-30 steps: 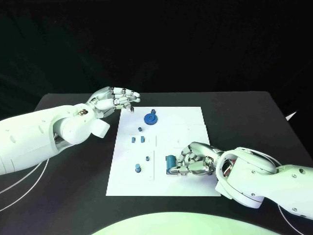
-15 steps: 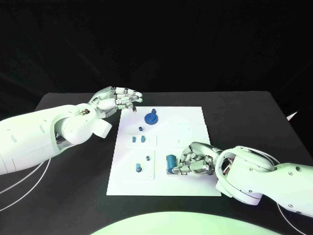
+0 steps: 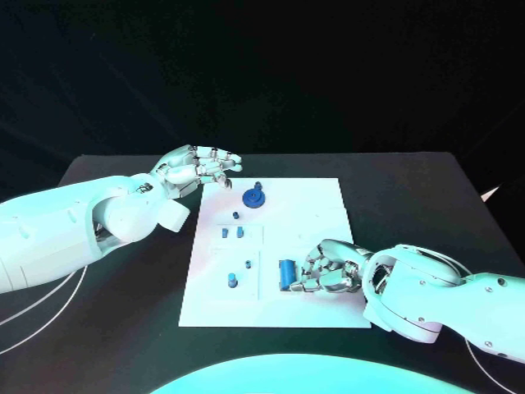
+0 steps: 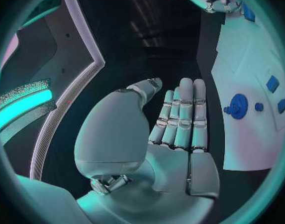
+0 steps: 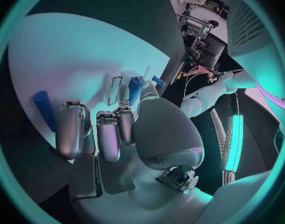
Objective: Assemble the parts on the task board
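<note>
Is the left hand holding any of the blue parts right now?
No, the left hand is flat and empty, beside the task board.

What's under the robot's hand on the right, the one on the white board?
Beneath the right hand lies the white task board. A blue cylinder lies beside its fingers, but whether they touch it I cannot tell. The board right below the palm is covered, so anything there is hidden.

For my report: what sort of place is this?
Probably a robotics lab test bench: a black table, a white task board with small blue parts, and dark backdrop behind.
</note>
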Controlling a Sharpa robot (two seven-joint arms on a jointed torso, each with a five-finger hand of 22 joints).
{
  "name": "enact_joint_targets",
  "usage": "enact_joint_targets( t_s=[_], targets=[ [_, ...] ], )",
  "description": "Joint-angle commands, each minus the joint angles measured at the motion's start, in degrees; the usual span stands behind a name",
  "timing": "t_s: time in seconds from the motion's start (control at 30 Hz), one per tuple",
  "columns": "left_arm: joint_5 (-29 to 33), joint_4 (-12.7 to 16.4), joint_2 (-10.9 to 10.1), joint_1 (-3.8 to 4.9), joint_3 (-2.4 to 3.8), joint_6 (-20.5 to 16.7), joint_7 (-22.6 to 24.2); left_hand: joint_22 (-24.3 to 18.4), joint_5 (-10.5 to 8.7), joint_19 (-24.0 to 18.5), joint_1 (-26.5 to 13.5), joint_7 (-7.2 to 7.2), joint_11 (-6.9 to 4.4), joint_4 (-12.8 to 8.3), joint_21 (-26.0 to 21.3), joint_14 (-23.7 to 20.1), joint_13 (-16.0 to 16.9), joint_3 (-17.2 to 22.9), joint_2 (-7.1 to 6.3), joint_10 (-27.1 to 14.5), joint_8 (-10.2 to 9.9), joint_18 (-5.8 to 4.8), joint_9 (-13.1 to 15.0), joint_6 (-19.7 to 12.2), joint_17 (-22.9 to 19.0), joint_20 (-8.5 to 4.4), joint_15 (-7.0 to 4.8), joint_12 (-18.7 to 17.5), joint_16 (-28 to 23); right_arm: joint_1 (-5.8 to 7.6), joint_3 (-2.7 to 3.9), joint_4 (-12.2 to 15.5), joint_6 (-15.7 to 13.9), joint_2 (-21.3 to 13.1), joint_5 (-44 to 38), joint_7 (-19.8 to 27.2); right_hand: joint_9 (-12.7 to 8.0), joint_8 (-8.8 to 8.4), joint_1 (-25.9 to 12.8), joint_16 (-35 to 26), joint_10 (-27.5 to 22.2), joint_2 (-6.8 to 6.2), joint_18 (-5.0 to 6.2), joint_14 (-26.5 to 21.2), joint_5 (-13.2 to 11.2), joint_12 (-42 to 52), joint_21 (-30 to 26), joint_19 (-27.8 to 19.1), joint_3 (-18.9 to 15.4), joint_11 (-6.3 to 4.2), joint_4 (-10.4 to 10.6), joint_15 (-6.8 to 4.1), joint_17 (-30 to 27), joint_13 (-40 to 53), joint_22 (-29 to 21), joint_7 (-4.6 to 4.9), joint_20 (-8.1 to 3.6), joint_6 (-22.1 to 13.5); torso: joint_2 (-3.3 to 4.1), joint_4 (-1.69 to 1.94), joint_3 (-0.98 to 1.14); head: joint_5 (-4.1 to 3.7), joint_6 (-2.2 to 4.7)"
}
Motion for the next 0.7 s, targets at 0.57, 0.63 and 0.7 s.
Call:
enact_joint_targets(
  t_s=[0.57,0.63,0.7],
  targets=[
    [1.0,0.1,0.0,-0.02,0.01,0.9,0.5,-0.1,0.02,0.5,0.2,0.32,0.05,0.3,-0.5,-0.4,-0.1,0.1,0.45,-0.4,0.4,0.30,0.1,-0.4,0.0,0.09,0.07,0.3,-0.3,-0.04,0.00,0.9,1.1,-1.6,-1.2,0.5,0.1,-0.18,0.9,0.3,1.1,-0.61,-0.37,4.9,-6.8,0.6,0.8,1.8,-2.3,-0.15,0.0,-0.34,10.6,4.0,11.6,-0.05,-0.38,0.7,0.00,-0.02,-0.03,0.03,0.06],
    [1.1,0.1,0.0,-0.02,0.01,0.9,0.5,-0.1,0.02,0.5,0.2,0.32,0.05,0.3,-0.5,-0.4,-0.1,0.1,0.45,-0.4,0.4,0.30,0.1,-0.4,0.0,0.09,0.07,0.3,-0.3,-0.04,0.00,0.8,0.7,-1.3,-1.3,0.1,0.1,-0.12,1.0,0.4,1.3,-0.16,-0.43,5.0,-6.7,1.0,1.1,1.9,-2.3,-0.18,0.0,-0.37,10.8,4.3,11.6,-0.10,-0.40,0.8,0.02,-0.01,-0.01,-0.02,0.12],
    [1.1,0.0,0.0,-0.03,0.01,1.0,0.5,-0.1,0.02,0.5,0.2,0.32,0.05,0.3,-0.5,-0.4,-0.1,0.1,0.45,-0.4,0.4,0.30,0.1,-0.4,0.0,0.09,0.07,0.3,-0.3,-0.04,-0.01,0.6,0.4,-0.8,-1.4,-0.3,0.1,-0.09,0.9,0.4,1.4,0.05,-0.44,5.0,-6.7,1.1,1.2,1.9,-2.3,-0.20,0.1,-0.38,10.8,4.3,11.7,-0.11,-0.41,0.9,0.03,0.02,0.01,-0.05,0.20]
  ],
)
